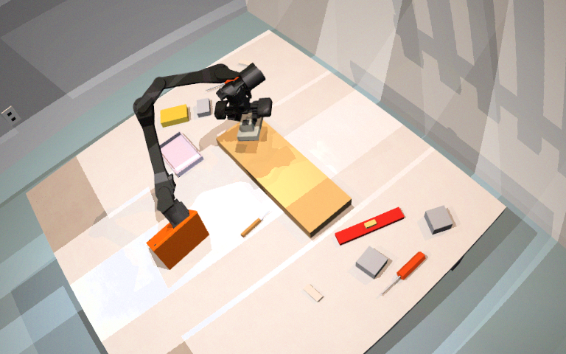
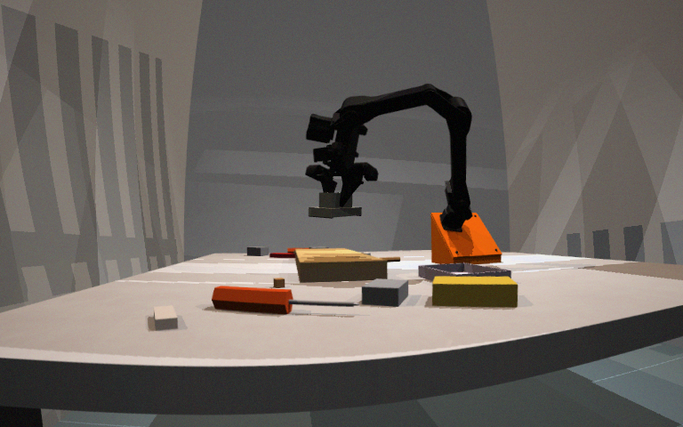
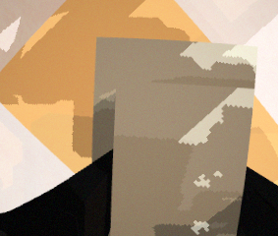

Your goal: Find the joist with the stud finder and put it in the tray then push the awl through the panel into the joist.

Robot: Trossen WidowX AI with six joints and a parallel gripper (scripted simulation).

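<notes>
"What's the panel (image 1: 296, 172) (image 2: 341, 269) (image 3: 35, 125) like?"

"A thick oblong slab, honey-coloured like wood, with sharp edges."

"And the finder (image 1: 248, 133) (image 2: 334, 211) (image 3: 178, 123)?"

"Grey and matte: a block on a wider flat plate. It hangs in the air above one end of the panel, plate down."

"The gripper (image 1: 247, 118) (image 2: 339, 193)?"

"Black, its jaws partly open, clamped on the finder's block from both sides."

"Where's the awl (image 1: 250, 227) (image 2: 394, 259)?"

"On the table (image 1: 242, 289) (image 2: 96, 317), near the panel: slim brown handle, thin pale spike."

"And the tray (image 1: 189, 164) (image 2: 464, 272)?"

"Shallow, four-sided, dark-walled with a pale pink floor, standing between the panel and the arm (image 1: 152, 144) (image 2: 457, 142)."
</notes>
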